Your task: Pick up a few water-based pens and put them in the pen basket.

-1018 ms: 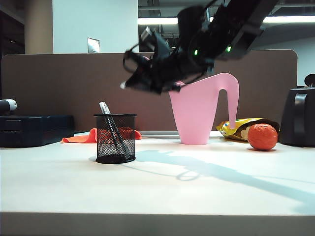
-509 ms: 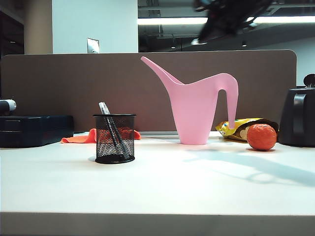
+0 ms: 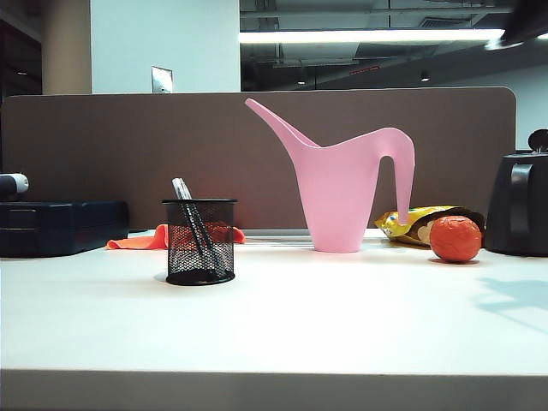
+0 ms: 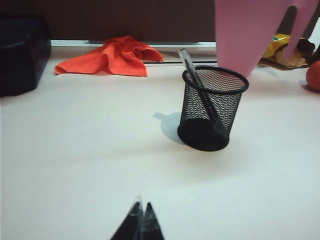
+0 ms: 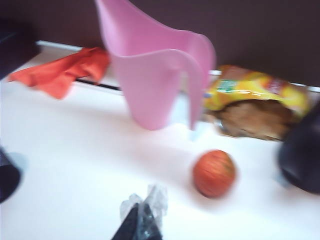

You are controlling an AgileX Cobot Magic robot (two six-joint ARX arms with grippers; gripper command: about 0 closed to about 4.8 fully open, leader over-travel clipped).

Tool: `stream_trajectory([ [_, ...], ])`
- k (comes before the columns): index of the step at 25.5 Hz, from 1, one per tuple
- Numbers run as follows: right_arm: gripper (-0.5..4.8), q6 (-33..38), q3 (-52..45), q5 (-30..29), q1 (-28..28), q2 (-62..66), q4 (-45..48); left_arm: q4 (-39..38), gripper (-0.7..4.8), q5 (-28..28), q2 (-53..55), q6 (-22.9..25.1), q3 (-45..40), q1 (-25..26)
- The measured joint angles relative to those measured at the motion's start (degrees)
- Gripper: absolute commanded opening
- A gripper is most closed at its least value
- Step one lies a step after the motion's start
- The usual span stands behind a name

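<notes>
The pen basket [image 3: 200,241] stands upright on the white table [image 3: 282,325], left of the middle, and one pen is inside it, leaning against the rim with its top end poking out above it. From the left wrist camera you get the same thing: one mesh cup [image 4: 212,107] with the pen [image 4: 199,95] slanting across it.

Around it: one pink watering can [image 3: 347,184] standing further back and to the right, one orange cloth [image 3: 141,240] crumpled behind the basket, one orange ball [image 3: 455,238] on the right, and just behind the ball one yellow snack bag [image 3: 409,221]. One dark case [image 3: 60,226] sits at the far left edge, and one black jug-looking thing [image 3: 519,205] at the far right.

The left gripper [image 4: 140,225] hangs low over bare table well short of the basket, its tips pressed together on nothing. The right gripper [image 5: 141,222] is over the table near the ball [image 5: 214,173], pinched almost closed on a small clear plastic-looking thing. That view is blurry.
</notes>
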Motion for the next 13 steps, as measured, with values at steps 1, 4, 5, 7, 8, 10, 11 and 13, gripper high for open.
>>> stream_trajectory([
  [1, -0.06, 0.1, -1.5, 1.3, -0.4, -2.0, 0.1, 0.3, -0.05, -0.6, 0.0, 0.0, 0.0, 0.0],
  [4, -0.06, 1.7, -10.5, 8.6, -0.2, -12.3, 0.2, 1.5, -0.05, -2.1, 0.0, 0.0, 0.0, 0.0],
  [5, -0.06, 2.0, -12.1, 10.1, -0.3, -14.4, 0.3, 1.7, -0.05, -2.2, 0.0, 0.0, 0.0, 0.0],
  [7, -0.06, 2.5, -16.3, 12.4, -0.3, -20.4, 0.3, 2.1, -0.05, -2.3, 0.0, 0.0, 0.0, 0.0],
  [8, -0.06, 2.6, -18.8, 12.9, -0.3, -23.5, 0.7, 2.2, -0.05, -2.3, 0.0, 0.0, 0.0, 0.0],
  [10, -0.06, 2.6, -22.1, 13.2, -0.3, -27.8, 0.7, 2.1, -0.05, -2.3, 0.0, 0.0, 0.0, 0.0],
  [11, -0.06, 2.6, -23.9, 13.3, -0.3, -30.3, 0.7, 2.2, -0.05, -2.3, 0.0, 0.0, 0.0, 0.0],
  [13, -0.06, 2.6, -27.0, 12.4, -0.3, -34.0, 0.7, 2.2, -0.05, -2.3, 0.0, 0.0, 0.0, 0.0],
])
